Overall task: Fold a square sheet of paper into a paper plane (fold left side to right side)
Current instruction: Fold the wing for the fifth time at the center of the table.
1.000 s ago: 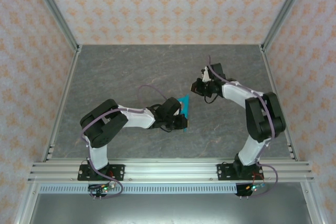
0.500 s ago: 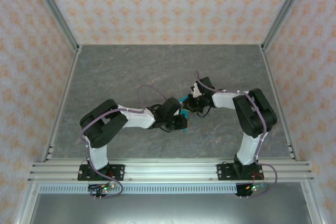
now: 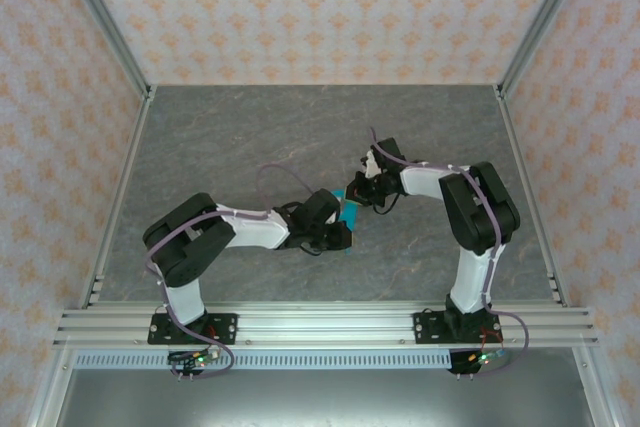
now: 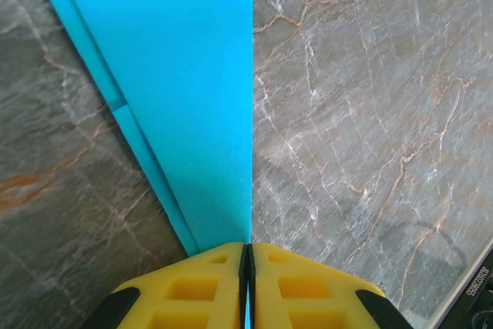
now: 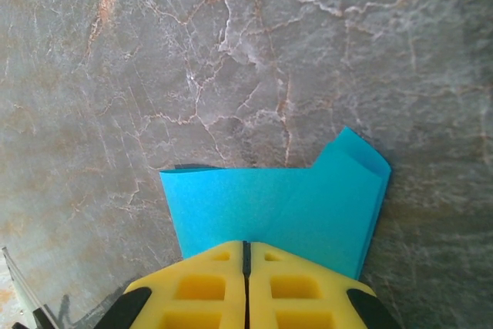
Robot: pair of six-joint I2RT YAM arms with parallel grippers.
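Creased, layered cyan paper (image 4: 185,75) is pinched by left jaws; closed right jaws touch it.

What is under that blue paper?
Grey marbled table shows all around the blue paper. Both the left gripper and right gripper are shut on it. The patch directly beneath is covered.

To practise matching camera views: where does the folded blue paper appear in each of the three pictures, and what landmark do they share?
Top external: blue paper, a small patch near the centre.
Left wrist: upper left to centre, narrowing down into the shut left claw.
Right wrist: lower centre, reaching the shut right claw.
Shared landmark: the grey marbled tabletop.
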